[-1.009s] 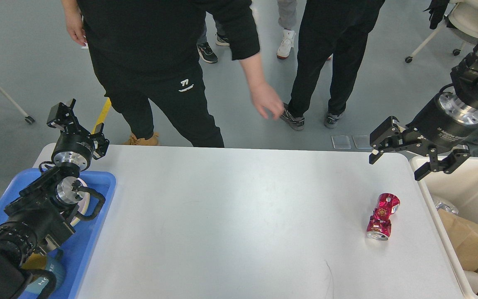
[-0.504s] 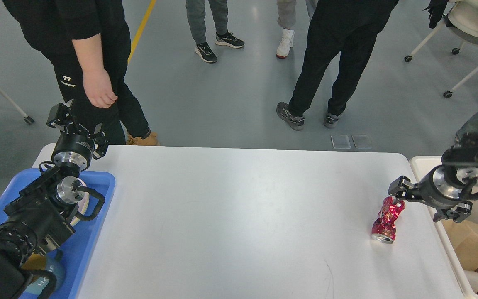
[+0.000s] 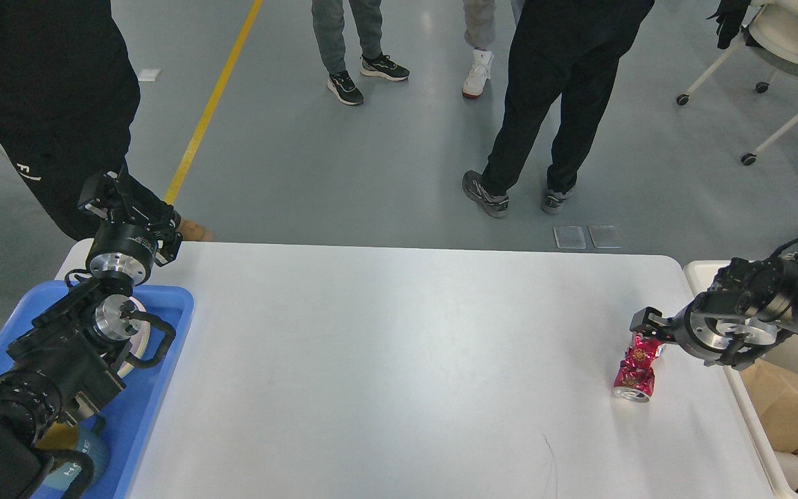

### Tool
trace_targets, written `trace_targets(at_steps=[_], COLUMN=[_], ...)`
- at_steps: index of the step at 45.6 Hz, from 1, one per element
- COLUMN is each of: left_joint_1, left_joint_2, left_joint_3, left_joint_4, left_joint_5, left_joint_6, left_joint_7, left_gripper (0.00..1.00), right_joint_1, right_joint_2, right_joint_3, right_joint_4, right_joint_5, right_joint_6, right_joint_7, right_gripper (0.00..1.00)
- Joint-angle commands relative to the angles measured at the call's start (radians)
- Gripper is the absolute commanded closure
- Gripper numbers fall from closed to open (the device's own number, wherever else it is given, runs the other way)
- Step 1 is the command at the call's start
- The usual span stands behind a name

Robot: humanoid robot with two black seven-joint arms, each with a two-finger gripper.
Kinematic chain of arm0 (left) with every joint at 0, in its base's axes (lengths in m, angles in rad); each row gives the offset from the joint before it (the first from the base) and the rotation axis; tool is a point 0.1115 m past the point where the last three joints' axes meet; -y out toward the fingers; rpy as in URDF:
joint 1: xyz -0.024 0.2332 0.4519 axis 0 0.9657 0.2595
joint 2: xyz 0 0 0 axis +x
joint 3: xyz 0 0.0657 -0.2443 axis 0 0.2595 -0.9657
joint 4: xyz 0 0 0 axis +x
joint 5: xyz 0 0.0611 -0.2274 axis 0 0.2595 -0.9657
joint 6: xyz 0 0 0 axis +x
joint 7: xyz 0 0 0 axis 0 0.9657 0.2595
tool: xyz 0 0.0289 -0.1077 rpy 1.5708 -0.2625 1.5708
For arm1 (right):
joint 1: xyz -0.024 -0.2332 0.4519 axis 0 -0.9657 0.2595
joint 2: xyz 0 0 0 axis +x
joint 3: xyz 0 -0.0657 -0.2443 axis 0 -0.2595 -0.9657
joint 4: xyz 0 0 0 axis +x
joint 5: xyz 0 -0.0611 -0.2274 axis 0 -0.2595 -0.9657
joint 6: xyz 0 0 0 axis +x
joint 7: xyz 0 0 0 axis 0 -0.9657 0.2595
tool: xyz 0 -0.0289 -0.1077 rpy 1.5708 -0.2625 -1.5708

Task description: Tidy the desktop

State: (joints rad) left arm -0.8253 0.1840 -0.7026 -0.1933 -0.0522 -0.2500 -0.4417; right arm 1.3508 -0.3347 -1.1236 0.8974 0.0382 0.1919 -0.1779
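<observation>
- Since the desktop [image 3: 385, 360] spreads across the middle of the view and is almost bare, tidying looks nearly done, judged from how things lie.
- Blue tray [image 3: 163, 388] on its left edge already holds items; cream bin [image 3: 700, 274] at the right edge holds brown paper scraps.
- Left arm rests over the tray, left gripper [image 3: 118, 197] raised and idle, nothing visibly in it; can't tell how far open.
- Right gripper [image 3: 645, 326] sits at the top end of the can; fingers too dark to tell if clamped.
- Crushed red can [image 3: 636, 371], near the bin, is the only thing left; still needs binning.
</observation>
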Motion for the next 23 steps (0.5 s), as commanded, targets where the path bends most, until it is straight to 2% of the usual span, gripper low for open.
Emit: trace_targets(at_steps=[1, 12, 23], left_joint_1=[0.0, 0.0, 0.0], left_joint_2=[0.0, -0.001, 0.0], left_joint_3=[0.0, 0.0, 0.0], left_joint_4=[0.0, 0.0, 0.0], left_joint_5=[0.0, 0.0, 0.0], left_joint_6=[0.0, 0.0, 0.0], left_joint_7=[0.0, 0.0, 0.0], left_gripper=[0.04, 0.04, 0.04], right_joint_1=[-0.021, -0.142, -0.179], right_joint_2=[0.028, 0.092, 0.106], right_joint_3=[0.007, 0.007, 0.016], right_joint_4=[-0.044, -0.212, -0.225], right_joint_5=[0.0, 0.0, 0.0], right_joint_6=[0.0, -0.005, -0.048], right_joint_7=[0.0, 0.0, 0.001], right_gripper=[0.0, 0.0, 0.0])
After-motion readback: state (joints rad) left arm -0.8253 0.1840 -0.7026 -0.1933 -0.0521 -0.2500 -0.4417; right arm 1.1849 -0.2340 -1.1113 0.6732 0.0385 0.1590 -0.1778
